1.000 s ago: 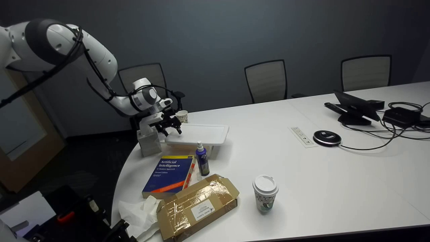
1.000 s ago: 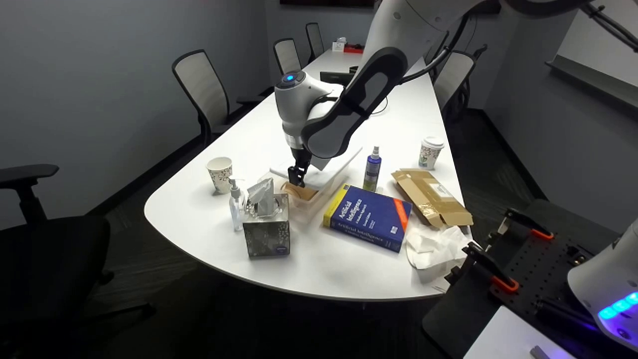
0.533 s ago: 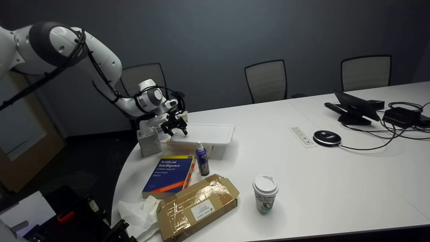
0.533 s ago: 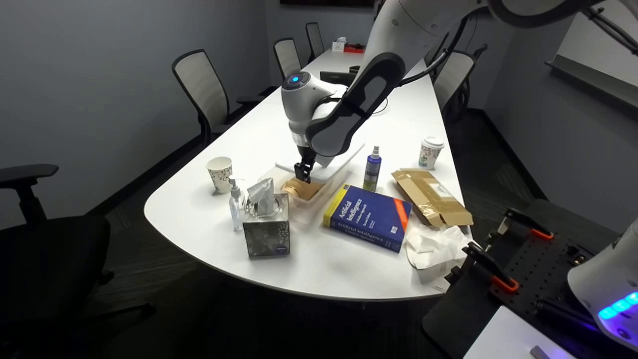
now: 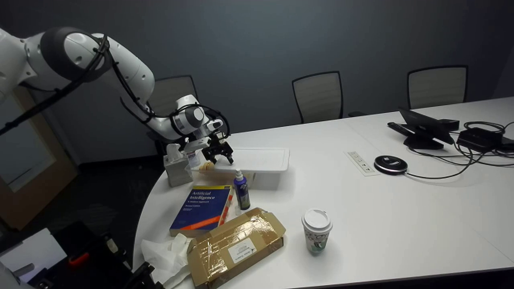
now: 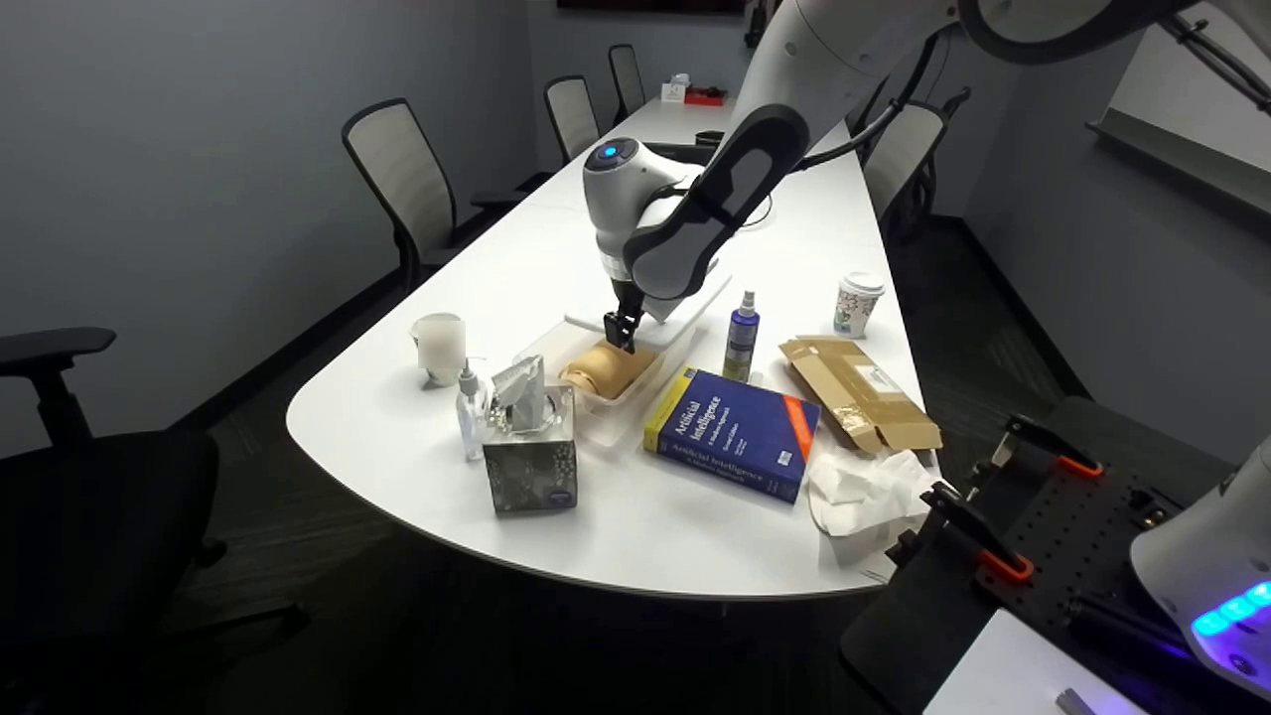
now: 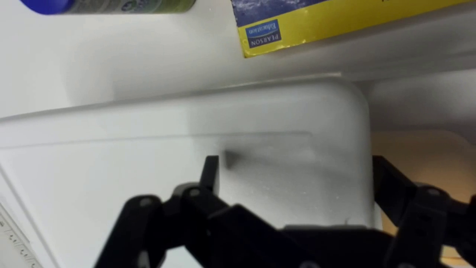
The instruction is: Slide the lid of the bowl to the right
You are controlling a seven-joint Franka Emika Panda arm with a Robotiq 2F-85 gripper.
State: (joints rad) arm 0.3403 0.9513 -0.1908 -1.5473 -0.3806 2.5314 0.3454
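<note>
Further out it goes: in an exterior view the lid has crept towards three o'clock, and more of the tan item inside the bowl has come into our sight. We've got the claw spread wide, clamped on nothing, one jaw seemingly against the lid's nine o'clock end. The lid overhangs the bowl at three o'clock; we judge the push is working, though tipping threatens.

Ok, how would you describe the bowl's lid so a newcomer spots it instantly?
At the rounded end of the table lies a thick blue book. Beside its yellow edge sits the bowl, a translucent box, the lid partly over it. The lid is flat, rectangular and solid white, whereas the bowl is see-through.
</note>
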